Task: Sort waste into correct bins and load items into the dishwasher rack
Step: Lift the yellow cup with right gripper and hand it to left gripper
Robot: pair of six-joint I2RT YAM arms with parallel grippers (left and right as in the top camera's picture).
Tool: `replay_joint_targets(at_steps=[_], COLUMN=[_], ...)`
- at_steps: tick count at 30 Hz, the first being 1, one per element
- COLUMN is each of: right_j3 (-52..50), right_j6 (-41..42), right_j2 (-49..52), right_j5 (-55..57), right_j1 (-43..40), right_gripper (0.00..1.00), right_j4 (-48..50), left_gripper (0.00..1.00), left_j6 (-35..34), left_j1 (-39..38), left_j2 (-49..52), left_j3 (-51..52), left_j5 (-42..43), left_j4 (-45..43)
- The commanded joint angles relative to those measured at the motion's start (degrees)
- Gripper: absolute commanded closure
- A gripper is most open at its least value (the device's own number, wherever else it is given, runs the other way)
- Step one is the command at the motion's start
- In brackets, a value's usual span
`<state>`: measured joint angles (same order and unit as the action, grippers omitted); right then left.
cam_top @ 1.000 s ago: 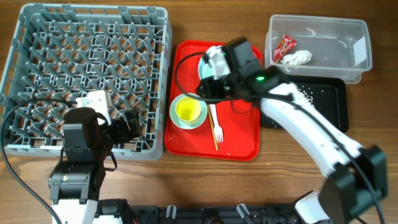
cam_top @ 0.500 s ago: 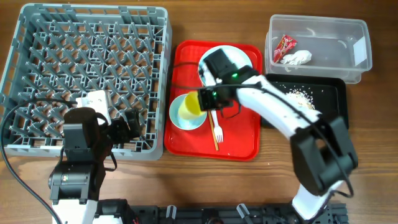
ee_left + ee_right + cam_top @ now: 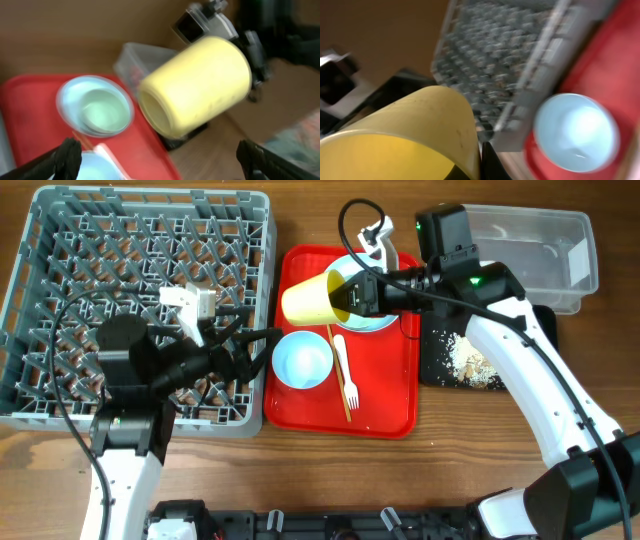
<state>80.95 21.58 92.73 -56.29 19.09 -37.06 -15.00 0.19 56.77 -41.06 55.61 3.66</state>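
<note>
- Your yellow cup (image 3: 308, 298) is off the red tray (image 3: 385, 405), held on its side in the air above the tray's rear-left corner, closed end toward the dishwasher rack (image 3: 110, 270).
- Your right gripper (image 3: 342, 296) is clamped on the cup's open end.
- Your left gripper (image 3: 256, 350) hangs over the rack's right edge, fingers (image 3: 65, 157) spread apart with nothing between them.
- One mint-blue bowl (image 3: 303, 360) sits upright on the red tray, just in front of the cup.
- A second bowl (image 3: 97, 107) sits at the tray's rear, partly hidden under your right gripper.
- The white fork (image 3: 347, 375) and wooden stick (image 3: 340, 385) lie side by side right of the front bowl.
- Rice crumbs (image 3: 462, 362) lie in the black tray (image 3: 535, 350); the clear tub (image 3: 540, 240) stands behind it.
</note>
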Motion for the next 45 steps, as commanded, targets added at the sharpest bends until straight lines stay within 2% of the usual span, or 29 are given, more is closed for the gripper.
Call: replay_joint_targets(at_steps=[1,9,16,22,32,39,42,45], right_j3=[0.3,0.3,0.3,0.0,0.0,0.0,0.0,0.0], right_j6=[-0.1,2.1,3.5,5.0,5.6,5.6,5.6,5.6], right_j2=[0.7,0.7,0.7,0.7,0.7,0.7,0.7,0.7], right_j5=[-13.2,-17.1,-17.0,-15.1,-13.2,-13.1,-13.1,-13.2], right_j1=[0.4,5.6,7.7,7.7,5.9,5.9,5.9,5.9], right_gripper=[0.96,0.96,0.96,0.96,0.96,0.96,0.96,0.88], right_j4=[1.0,1.9,3.4,3.1,3.2,3.1,3.1,3.1], left_gripper=[0.00,0.00,0.11,0.07,0.12,0.30,0.32,0.37], left_j6=[-0.9,-0.9,-0.9,-0.9,-2.2,-2.2,-2.2,-2.2], left_j1=[0.3,-3.3,-4.6,-4.5,-1.8,-1.8,-1.8,-1.8], left_j2=[2.4,2.6,2.6,2.1,2.1,2.1,2.1,2.1], left_j3=[-0.7,-0.7,-0.7,-0.7,-0.7,-0.7,-0.7,-0.7], left_j5=[14.9,17.0,17.0,17.0,18.1,18.1,18.1,18.1], left_j4=[-6.1,-16.0,-16.4,-18.3,-18.3,-18.3,-18.3,-18.3])
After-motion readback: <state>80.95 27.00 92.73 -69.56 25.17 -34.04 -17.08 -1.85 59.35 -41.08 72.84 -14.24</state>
